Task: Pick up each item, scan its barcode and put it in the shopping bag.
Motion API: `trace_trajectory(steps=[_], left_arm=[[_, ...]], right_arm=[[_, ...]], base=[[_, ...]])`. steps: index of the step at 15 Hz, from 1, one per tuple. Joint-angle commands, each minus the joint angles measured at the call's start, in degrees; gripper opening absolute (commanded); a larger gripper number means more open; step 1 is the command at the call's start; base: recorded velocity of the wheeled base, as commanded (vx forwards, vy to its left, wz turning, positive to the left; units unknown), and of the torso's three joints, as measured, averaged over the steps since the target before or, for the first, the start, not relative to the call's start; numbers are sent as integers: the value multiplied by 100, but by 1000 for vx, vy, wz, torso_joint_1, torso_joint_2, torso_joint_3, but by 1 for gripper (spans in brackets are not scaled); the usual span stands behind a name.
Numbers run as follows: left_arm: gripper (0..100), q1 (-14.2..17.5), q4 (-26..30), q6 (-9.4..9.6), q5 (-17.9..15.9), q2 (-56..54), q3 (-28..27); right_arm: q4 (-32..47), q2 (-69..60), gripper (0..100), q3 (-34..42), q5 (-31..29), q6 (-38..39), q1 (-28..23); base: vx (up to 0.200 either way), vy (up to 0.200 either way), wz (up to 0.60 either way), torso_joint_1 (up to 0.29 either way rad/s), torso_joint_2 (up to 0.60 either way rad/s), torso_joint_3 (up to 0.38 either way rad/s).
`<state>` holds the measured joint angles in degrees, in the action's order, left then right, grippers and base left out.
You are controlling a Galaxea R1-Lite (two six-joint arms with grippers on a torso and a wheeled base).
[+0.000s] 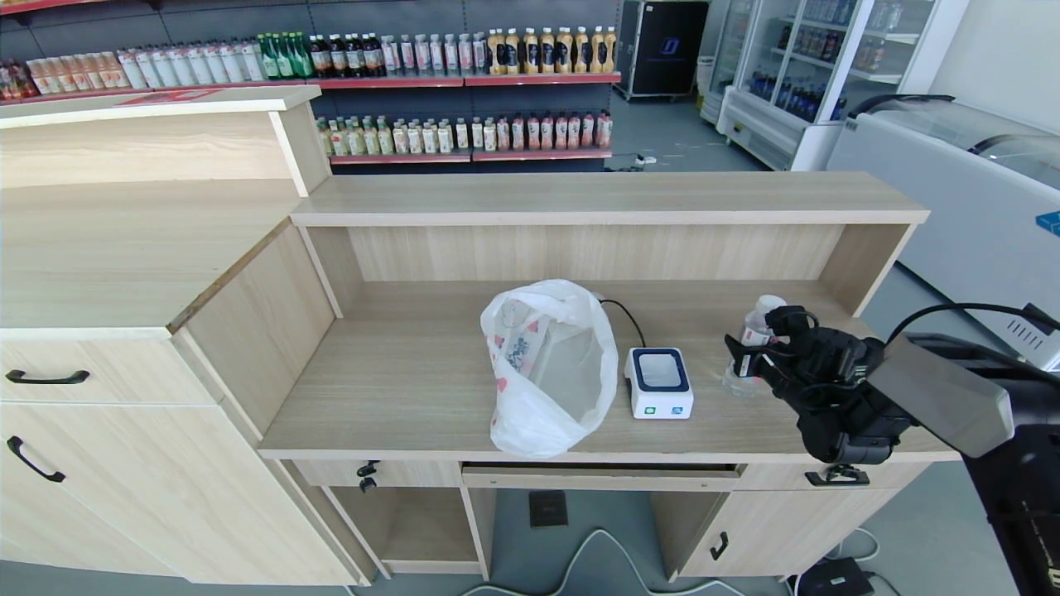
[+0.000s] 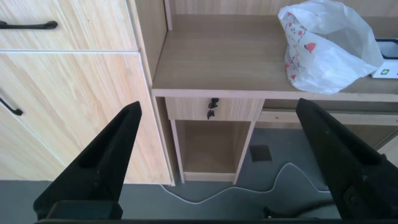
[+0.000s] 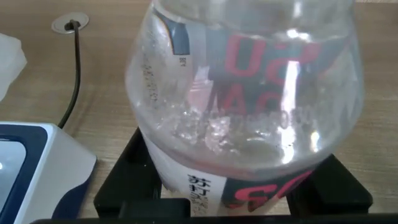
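While right jaws pinch it and left jaws gape, the bottle [image 1: 760, 319] stands upright.

1. The bottle [image 1: 762, 319], near the right edge of the bench [image 1: 397, 372], is partly hidden behind the right gripper [image 1: 745, 358].
2. In the right wrist view, the picture's edge cuts off the bottle's top.
3. That view's edge also crops the scanner [image 3: 31, 168].
4. What is inside the shopping bag [image 1: 546, 364] cannot be told.
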<state>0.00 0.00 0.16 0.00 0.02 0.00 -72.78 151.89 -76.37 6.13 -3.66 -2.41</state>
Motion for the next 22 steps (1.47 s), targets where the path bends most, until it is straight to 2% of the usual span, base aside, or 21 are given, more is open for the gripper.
trace_trajectory(steps=[1,3,7,8,10,13,16,18,22], left_arm=[[100,0,0,-7,0,-2,0],[100,0,0,2,0,-2,0],[100,0,0,2,0,-2,0],[100,0,0,-7,0,-2,0],[100,0,0,2,0,-2,0],[100,0,0,2,0,-2,0],[100,0,0,-7,0,-2,0],[100,0,0,2,0,-2,0],[100,0,0,2,0,-2,0]], right_arm=[[71,-248,0,-79,20,181,4],[422,-863,0,-18,195,515,-5],[1670,-2902,0,782,670,1350,-31],[2206,-3693,0,1133,1153,1666,-57],[2804,-4977,0,1758,2226,2378,-66],[2874,-6392,0,2944,3808,2616,-57],[2874,-7332,0,3779,4906,2976,-5],[2866,-7728,0,3972,5196,3442,224],[2822,-8176,0,3955,5293,4356,769]], base=[[0,0,0,0,0,0],[0,0,0,0,0,0],[0,0,0,0,0,0],[0,0,0,0,0,0],[0,0,0,0,0,0],[0,0,0,0,0,0],[0,0,0,0,0,0],[0,0,0,0,0,0],[0,0,0,0,0,0]])
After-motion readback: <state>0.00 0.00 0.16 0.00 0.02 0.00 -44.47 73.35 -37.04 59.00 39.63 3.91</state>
